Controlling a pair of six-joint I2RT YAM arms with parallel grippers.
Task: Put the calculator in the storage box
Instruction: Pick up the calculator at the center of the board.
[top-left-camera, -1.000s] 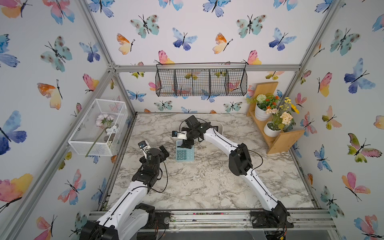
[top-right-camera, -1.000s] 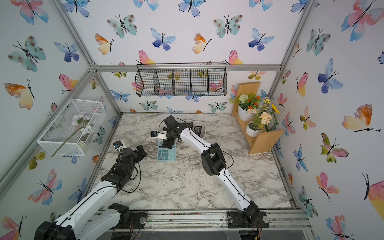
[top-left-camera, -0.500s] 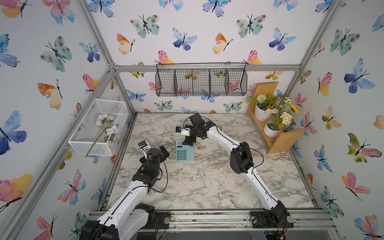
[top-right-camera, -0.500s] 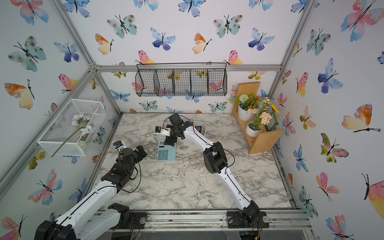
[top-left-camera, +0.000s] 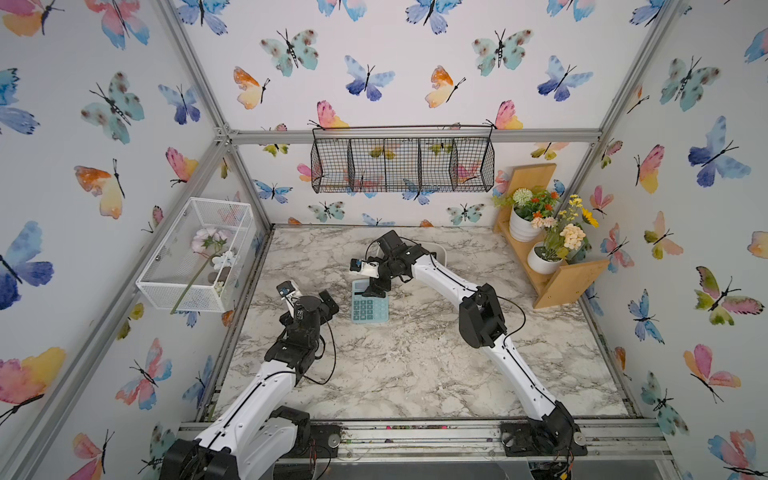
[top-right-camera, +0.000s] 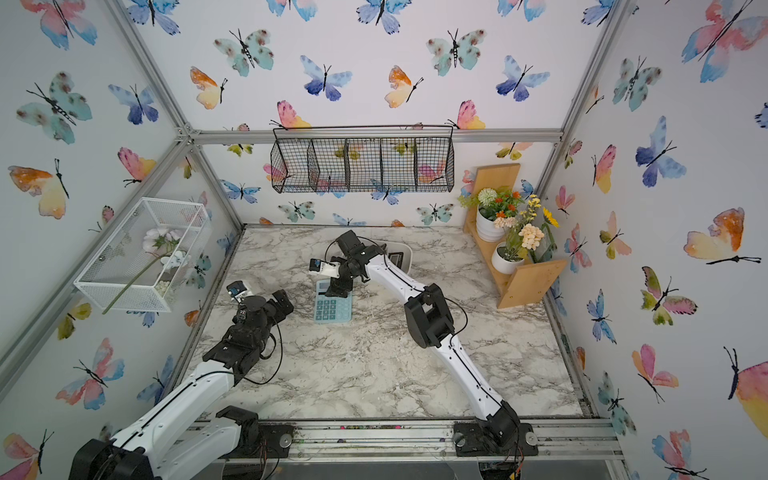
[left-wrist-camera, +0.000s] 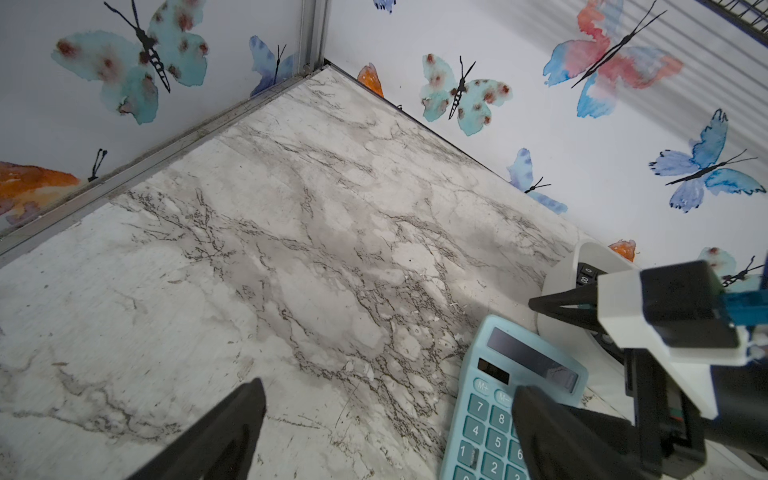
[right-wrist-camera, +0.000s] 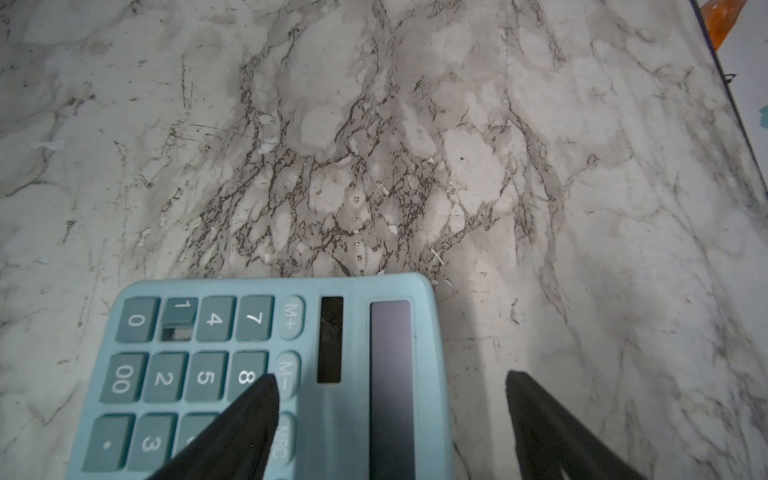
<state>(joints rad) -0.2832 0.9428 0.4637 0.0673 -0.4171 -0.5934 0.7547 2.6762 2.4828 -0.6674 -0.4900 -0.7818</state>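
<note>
In both top views the right arm (top-right-camera: 390, 275) covers most of the storage box (top-right-camera: 409, 251), leaving only a strip of white rim, and the right gripper (top-right-camera: 337, 291) hides the display end of the calculator (top-right-camera: 332, 311). The right wrist view cuts the calculator off at the picture's edge, a black finger (right-wrist-camera: 245, 419) overlying several keys. In the left wrist view the dark item (left-wrist-camera: 587, 274) inside the box is too obscured to identify.

The pale-blue rectangular plastic calculator (top-left-camera: 370, 306) lies flat, face up, on the marble worktop (top-left-camera: 415, 365), left of centre, its display end toward the rear. Its 1 key sits crooked. Just beyond that end stands the shallow white plastic storage box (left-wrist-camera: 559, 286) with rounded corners and smooth solid walls, largely hidden.
</note>
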